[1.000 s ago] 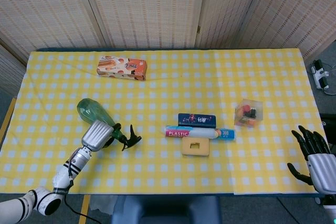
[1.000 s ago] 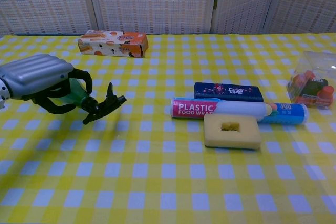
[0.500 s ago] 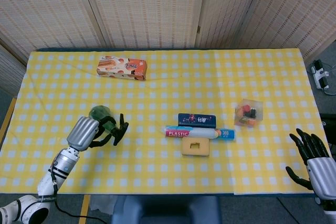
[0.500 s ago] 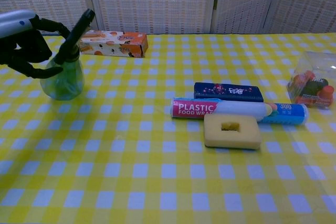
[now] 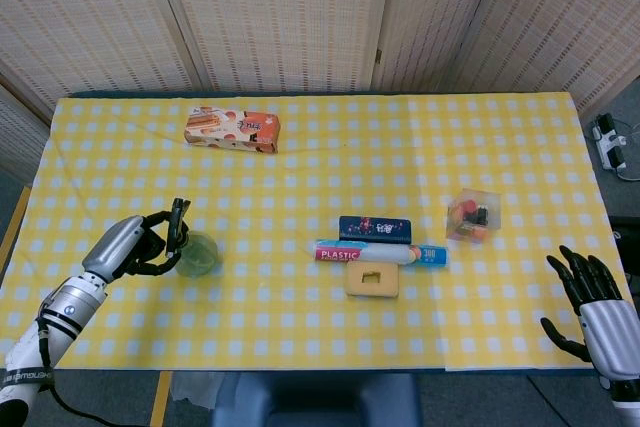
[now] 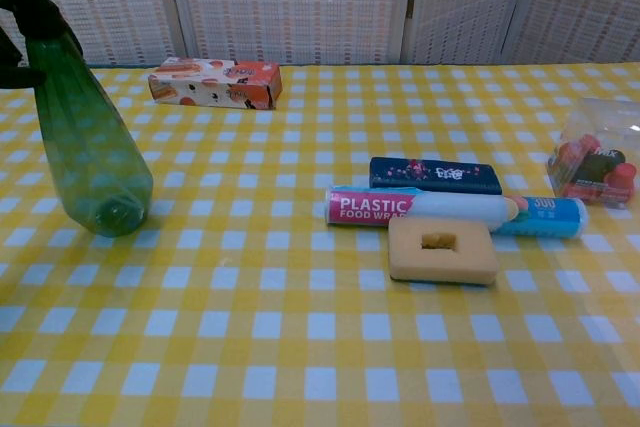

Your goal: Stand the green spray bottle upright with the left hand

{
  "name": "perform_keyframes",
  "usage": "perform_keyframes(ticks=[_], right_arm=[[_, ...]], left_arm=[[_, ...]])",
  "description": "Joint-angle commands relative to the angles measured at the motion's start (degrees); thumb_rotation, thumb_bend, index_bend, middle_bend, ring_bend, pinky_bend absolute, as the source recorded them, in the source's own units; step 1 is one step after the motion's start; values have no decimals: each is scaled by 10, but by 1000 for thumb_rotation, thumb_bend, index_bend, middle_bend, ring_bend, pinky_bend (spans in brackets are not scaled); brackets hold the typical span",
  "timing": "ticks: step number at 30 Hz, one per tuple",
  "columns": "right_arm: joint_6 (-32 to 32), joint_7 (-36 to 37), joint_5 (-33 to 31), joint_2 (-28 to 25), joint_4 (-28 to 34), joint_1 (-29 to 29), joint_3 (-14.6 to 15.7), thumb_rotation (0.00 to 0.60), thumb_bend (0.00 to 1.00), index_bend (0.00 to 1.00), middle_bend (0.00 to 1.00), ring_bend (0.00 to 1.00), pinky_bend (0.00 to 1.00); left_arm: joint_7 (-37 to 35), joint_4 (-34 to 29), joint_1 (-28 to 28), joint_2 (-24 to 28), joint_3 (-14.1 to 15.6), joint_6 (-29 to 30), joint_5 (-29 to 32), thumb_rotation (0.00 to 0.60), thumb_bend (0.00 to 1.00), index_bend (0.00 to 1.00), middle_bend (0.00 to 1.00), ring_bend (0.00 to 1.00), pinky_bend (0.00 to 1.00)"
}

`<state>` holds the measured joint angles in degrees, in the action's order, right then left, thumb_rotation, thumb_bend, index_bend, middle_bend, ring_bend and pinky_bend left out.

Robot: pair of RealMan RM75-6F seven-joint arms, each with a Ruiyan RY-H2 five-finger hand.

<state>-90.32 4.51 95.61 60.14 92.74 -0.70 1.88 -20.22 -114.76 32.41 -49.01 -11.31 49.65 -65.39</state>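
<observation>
1. The green spray bottle (image 5: 198,253) is lifted and tilted, its round base (image 6: 112,213) showing toward the chest camera and its black nozzle end up at the top left of that view.
2. The left hand (image 5: 132,247) grips the bottle near its black trigger head, fingers curled round it.
3. Taking the plastic wrap box (image 5: 380,253) as landmark: the bottle hangs well to its left, over the yellow checked table (image 5: 300,167).
4. The dark blue box (image 5: 375,228) lies just behind the plastic wrap box, touching or nearly so.
5. The tan sponge (image 5: 372,281) lies just in front of it.
6. The clear packet of small items (image 5: 474,215) sits to its right, apart.
7. The orange snack box (image 5: 232,130) lies far behind it and to the left.
8. The right hand (image 5: 588,292) is far to the landmark's right, over the table's front right corner, fingers spread and holding nothing.
</observation>
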Motion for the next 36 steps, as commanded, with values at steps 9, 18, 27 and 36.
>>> perform_keyframes(ticks=[9, 18, 27, 36], right_arm=[[5, -2, -4, 1, 1, 2, -2, 600, 328, 0, 0, 0, 0], [2, 0, -5, 0, 1, 1, -3, 600, 329, 0, 0, 0, 0], [0, -3, -4, 2, 1, 0, -2, 600, 329, 0, 0, 0, 0], [1, -4, -7, 3, 1, -1, -2, 600, 329, 0, 0, 0, 0]], left_arm=[[-87, 17, 17, 34, -24, -93, 54, 600, 641, 702, 1000, 1000, 1000], [-132, 47, -2, 23, -28, -95, 20, 600, 650, 704, 1000, 1000, 1000], [-165, 69, -20, 10, -22, -91, -17, 600, 649, 703, 1000, 1000, 1000], [-208, 98, -33, -8, -17, -79, -57, 600, 575, 671, 1000, 1000, 1000]])
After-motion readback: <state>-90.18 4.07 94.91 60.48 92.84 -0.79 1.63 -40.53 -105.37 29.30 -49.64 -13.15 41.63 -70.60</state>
